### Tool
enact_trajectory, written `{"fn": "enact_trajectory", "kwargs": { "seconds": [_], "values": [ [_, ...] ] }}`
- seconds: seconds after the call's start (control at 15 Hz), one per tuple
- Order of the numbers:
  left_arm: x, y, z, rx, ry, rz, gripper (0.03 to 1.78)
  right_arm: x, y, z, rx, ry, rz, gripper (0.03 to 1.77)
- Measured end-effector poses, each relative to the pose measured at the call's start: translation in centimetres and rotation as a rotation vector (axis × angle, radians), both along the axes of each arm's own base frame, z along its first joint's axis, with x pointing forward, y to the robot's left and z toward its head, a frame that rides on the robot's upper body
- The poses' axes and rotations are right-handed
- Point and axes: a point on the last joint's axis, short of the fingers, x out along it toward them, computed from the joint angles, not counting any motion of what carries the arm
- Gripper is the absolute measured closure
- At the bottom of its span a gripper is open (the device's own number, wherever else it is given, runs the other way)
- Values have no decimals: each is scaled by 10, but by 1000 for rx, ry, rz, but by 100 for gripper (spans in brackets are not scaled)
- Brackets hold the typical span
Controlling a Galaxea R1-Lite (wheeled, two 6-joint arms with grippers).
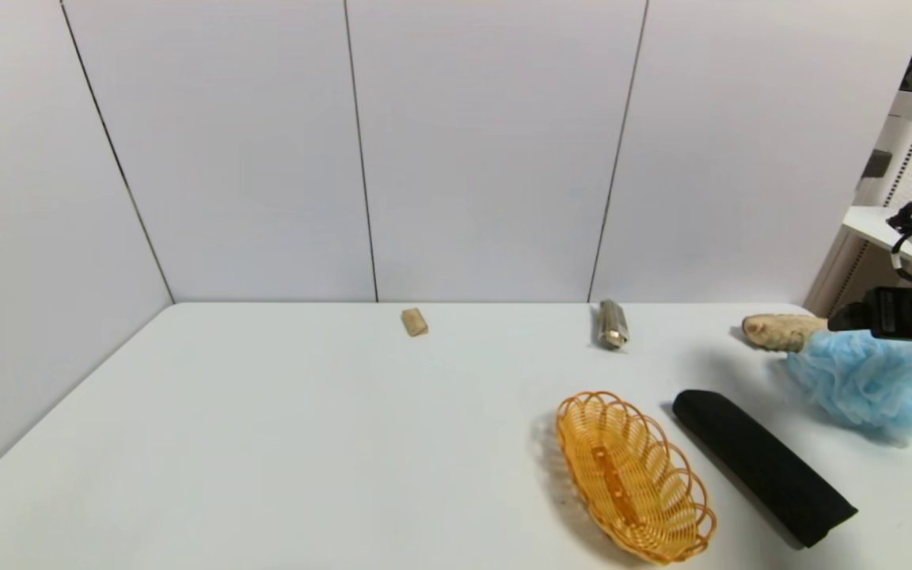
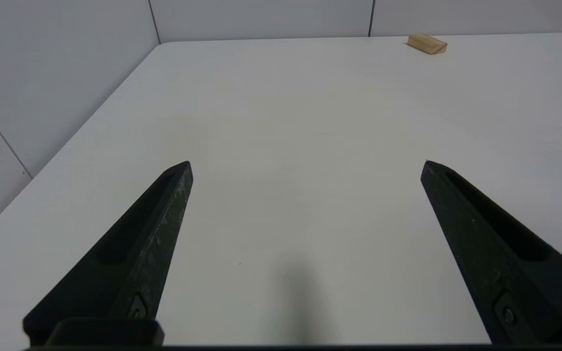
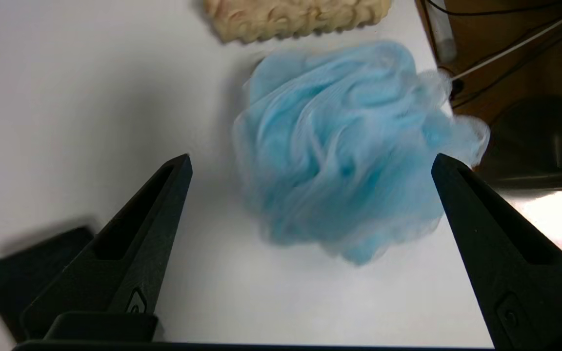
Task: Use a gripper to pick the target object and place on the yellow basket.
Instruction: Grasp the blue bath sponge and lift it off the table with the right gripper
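Right end effector [image 3: 310,161], fingers spread wide, angles down above our blue pouf [image 3: 344,151] on the bench [image 1: 266,427]; left end effector [image 2: 308,163] spread, level, parked.

Right gripper [image 3: 310,163] angled downward, jaws spread wide, left gripper [image 2: 306,163] level, jaws apart, holding nothing
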Motion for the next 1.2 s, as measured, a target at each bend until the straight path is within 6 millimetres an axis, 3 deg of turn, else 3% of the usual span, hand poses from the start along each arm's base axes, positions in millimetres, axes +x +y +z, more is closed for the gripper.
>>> {"fn": "enact_trajectory", "kwargs": {
  "seconds": [0.13,0.33,0.67,0.73,1.0,1.2],
  "values": [
    [0,0,0,0,0,0,12,20,-20,-18,3,45,-31,11],
    [0,0,0,0,0,0,12,34,-37,-42,13,106,-51,11],
    [0,0,0,0,0,0,12,33,-42,-70,71,259,-56,11],
    [0,0,0,0,0,0,12,33,-42,-74,77,277,-56,16],
    [0,0,0,0,0,0,12,32,-43,-77,82,290,-58,75],
    [0,0,0,0,0,0,12,33,-43,-71,77,270,-59,101]
  ]
}}
